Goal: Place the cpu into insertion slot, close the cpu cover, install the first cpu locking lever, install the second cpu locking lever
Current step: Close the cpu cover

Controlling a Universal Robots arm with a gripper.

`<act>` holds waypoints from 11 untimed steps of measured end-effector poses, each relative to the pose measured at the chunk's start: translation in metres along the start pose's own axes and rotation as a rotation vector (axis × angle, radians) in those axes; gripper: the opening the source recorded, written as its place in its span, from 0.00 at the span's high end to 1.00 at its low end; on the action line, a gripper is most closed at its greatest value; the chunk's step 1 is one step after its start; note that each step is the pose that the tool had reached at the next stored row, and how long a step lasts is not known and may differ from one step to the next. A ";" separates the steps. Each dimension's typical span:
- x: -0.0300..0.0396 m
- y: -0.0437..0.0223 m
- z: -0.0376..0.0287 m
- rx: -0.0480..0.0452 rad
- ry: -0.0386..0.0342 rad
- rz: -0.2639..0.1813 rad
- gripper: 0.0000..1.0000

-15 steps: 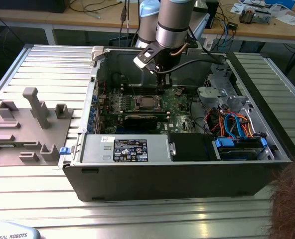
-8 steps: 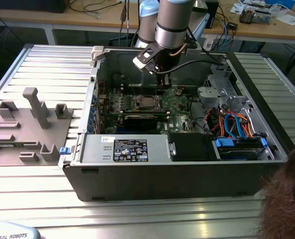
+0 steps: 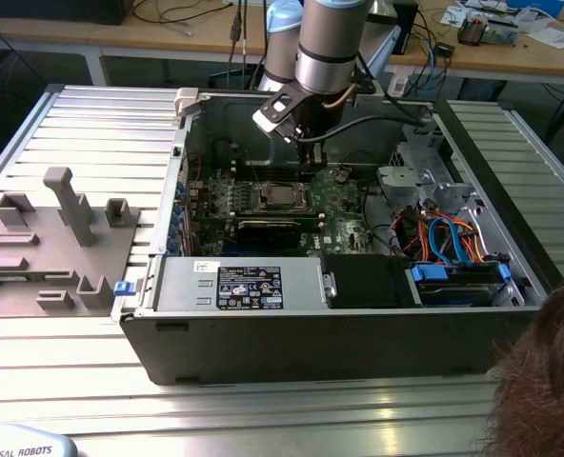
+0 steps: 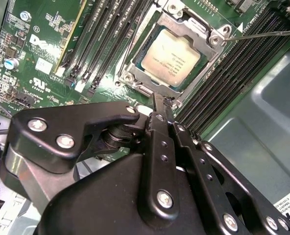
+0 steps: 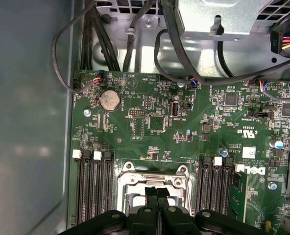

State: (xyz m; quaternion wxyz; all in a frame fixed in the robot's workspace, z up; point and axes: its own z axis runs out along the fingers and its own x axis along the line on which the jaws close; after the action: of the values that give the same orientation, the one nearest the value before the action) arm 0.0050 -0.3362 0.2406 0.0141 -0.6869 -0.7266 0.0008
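Workshop, exterior view: ribbed aluminium tabletop [image 3: 263, 409] spans frame, grey fixture plate [image 3: 44, 276] at 9 o'clock. Wooden workbench [image 3: 168, 40] at 12 o'clock, strewn with cables [image 3: 182, 13]. Person's head [image 3: 549, 381] at 5 o'clock. Even, diffuse light.

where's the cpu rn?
The cpu sits in the insertion slot, framed by the cpu cover, between the black memory slots in the second wrist view; the gripper is right beside the socket's edge.

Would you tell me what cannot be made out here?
First wrist view: the black gripper hides much of the thin silver square cpu cover.
Second wrist view: the picture's edge cuts off the thin metal locking lever.
Exterior view: a person's dark hair hides one corner of the grey computer case.
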 end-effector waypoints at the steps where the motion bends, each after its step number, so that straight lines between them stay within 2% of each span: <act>1: 0.0000 -0.0002 0.0001 0.0000 0.0000 0.000 0.89; 11: 0.0000 -0.0030 0.0023 0.0000 0.0000 0.000 0.89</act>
State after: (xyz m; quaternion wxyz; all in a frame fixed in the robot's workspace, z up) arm 0.0020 -0.3363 0.2384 0.0141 -0.6869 -0.7266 0.0008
